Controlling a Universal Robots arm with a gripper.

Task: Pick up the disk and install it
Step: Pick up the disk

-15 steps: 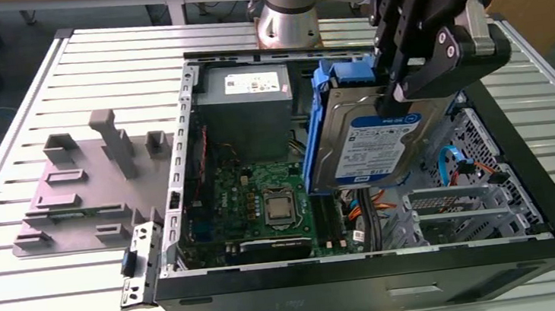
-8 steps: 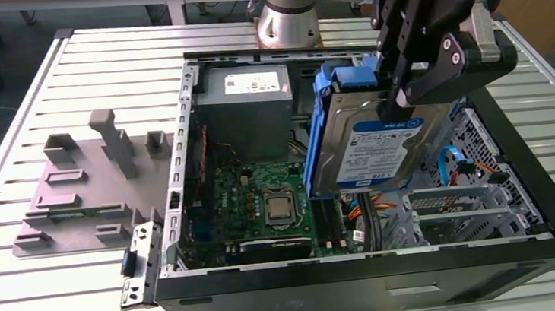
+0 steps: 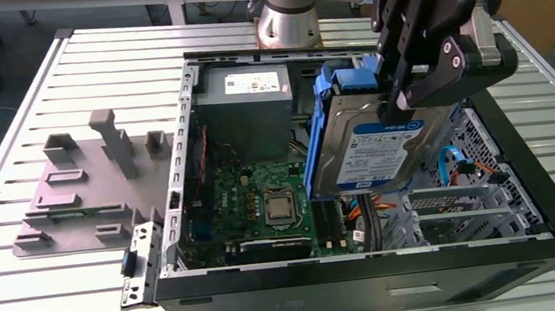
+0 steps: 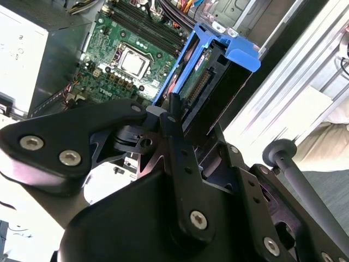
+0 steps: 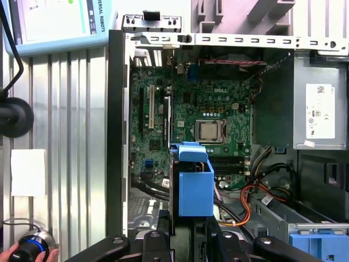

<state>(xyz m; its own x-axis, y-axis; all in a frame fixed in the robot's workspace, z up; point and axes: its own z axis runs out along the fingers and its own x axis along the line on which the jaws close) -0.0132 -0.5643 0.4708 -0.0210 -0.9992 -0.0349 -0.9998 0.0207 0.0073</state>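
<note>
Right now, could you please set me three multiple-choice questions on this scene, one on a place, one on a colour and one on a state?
1. Where is the disk? A. on the floor B. above the open computer case C. in a closed drawer
2. What colour is the carrier framing it? A. red B. yellow C. blue
3. How is the gripper? A. shut on the disk B. open, apart from the disk C. shut on nothing
Answers: 1 B, the exterior view shows it held over the motherboard; 2 C, blue plastic frames it in every view; 3 A, it clamps the disk's upper end.
</note>
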